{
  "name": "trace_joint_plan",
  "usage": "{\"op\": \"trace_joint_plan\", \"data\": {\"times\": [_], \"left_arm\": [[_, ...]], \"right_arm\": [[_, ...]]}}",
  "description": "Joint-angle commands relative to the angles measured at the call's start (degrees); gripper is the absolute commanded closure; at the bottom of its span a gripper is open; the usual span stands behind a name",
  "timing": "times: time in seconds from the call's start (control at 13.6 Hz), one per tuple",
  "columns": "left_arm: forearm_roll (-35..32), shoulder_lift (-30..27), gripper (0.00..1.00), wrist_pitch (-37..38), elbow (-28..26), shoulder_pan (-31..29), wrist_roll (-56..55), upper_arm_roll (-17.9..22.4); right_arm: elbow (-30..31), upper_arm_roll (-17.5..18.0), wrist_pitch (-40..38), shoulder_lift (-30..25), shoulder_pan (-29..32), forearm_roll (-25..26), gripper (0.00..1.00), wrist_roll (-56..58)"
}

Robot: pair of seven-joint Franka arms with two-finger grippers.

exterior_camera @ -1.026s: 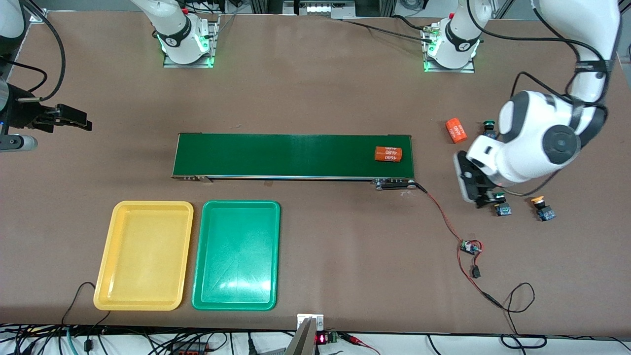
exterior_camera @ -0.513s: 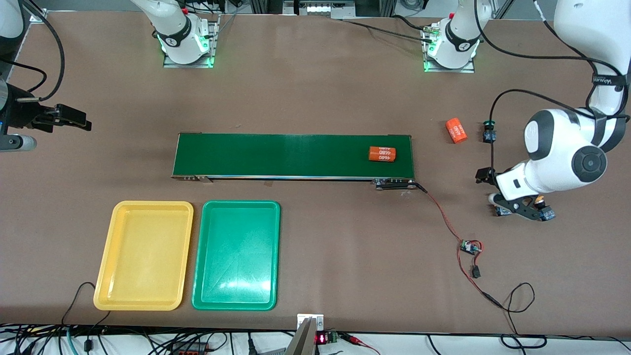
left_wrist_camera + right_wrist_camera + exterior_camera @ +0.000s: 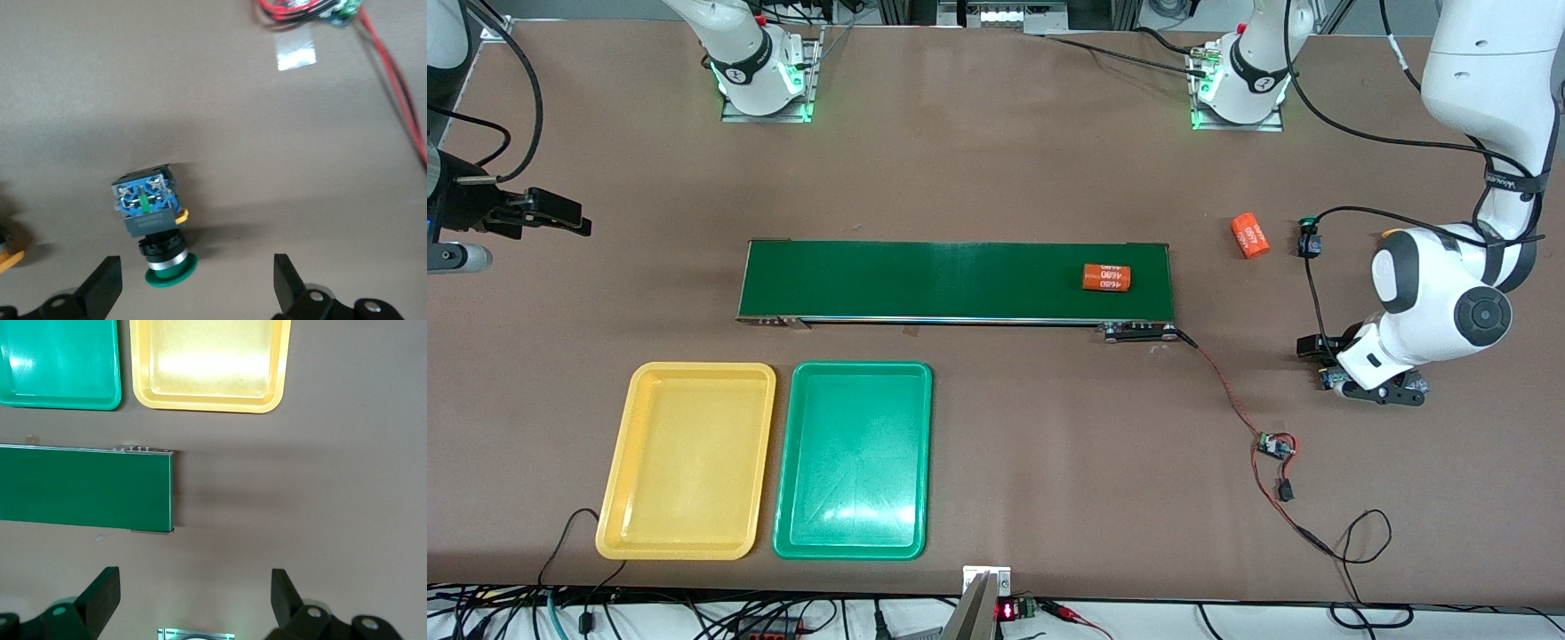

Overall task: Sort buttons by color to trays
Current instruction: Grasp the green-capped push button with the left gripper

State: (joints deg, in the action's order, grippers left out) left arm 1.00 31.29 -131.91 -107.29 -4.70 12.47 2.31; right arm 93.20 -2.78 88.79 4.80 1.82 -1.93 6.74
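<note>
The green-capped button lies on its side on the tabletop at the left arm's end, and I have just swung the left gripper round and brought it low over it; half a second ago the wrist was still turning above that spot. Its fingers stand wide apart still above the cap, not yet touching it, so I judge the grasp is next. A yellow-capped button lies just beside it, and another green one sits farther from the front camera, next to an orange cylinder. The yellow tray and green tray hold nothing yet. The right gripper waits, fingers wide, over bare tabletop at its own end.
</note>
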Motion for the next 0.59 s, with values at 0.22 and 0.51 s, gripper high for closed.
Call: {"op": "trace_joint_plan", "data": {"times": [0.22, 0.51], "left_arm": [[0.49, 1.4, 0.0, -2.56, 0.6, -2.23, -3.15, 0.06], [2.34, 3.07, 0.0, -6.33, 0.42, -3.03, -3.06, -0.03]], "right_arm": [[0.58, 0.06, 0.51, -0.32, 0.37, -1.23, 0.0, 0.03], [0.4, 0.06, 0.42, -0.05, 0.37, -1.23, 0.0, 0.29]]}}
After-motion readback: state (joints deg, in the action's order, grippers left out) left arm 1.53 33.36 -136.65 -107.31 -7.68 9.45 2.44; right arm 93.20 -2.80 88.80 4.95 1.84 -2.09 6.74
